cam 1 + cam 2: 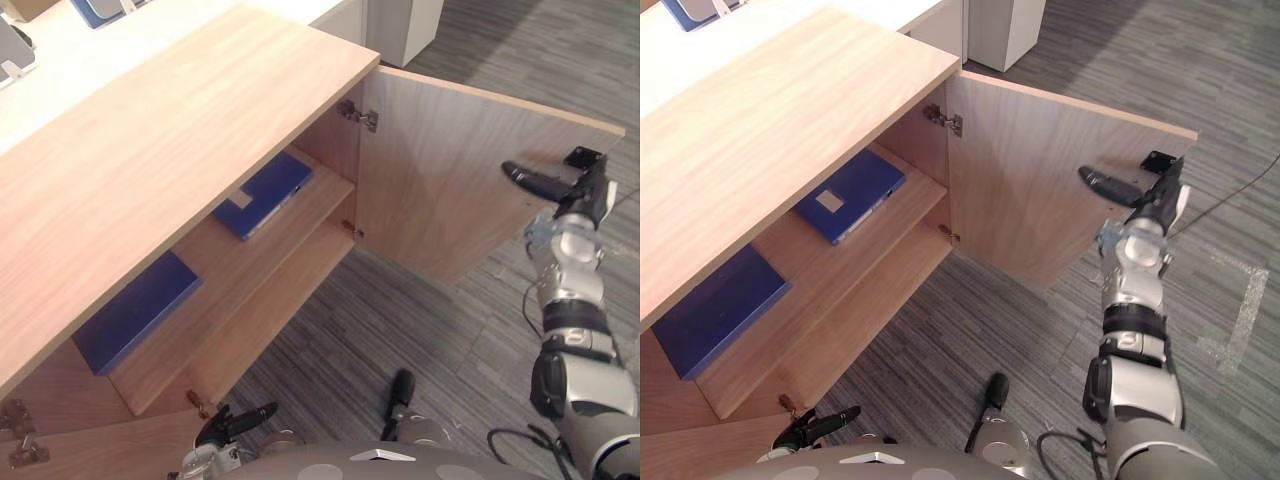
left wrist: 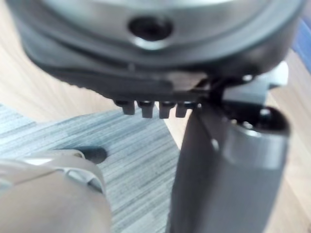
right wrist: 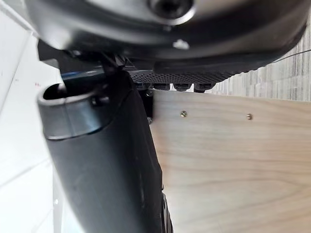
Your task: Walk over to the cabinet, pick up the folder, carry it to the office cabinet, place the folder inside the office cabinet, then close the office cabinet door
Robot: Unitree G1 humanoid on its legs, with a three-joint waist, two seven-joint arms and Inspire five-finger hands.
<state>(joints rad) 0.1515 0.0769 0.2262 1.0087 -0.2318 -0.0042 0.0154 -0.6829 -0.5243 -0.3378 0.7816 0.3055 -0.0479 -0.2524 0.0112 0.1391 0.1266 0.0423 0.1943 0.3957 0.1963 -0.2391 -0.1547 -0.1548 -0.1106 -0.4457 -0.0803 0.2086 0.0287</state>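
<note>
Office cabinet (image 1: 180, 130) open, labelled folder (image 1: 265, 195) flat on shelf (image 1: 290, 243) at 11 o'clock, second folder (image 1: 135, 312) at 8 o'clock, right hand (image 1: 545, 183) straight-fingered on door (image 1: 440, 190) edge at 3 o'clock, left hand (image 1: 240, 422) slack, empty.

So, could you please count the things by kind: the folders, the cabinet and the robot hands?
Blue folders: 2, the far folder and the near folder, both inside on the shelf
Cabinet: 1, the open cabinet
Robot hands: 2, the left hand and the right hand
Total: 5
</note>
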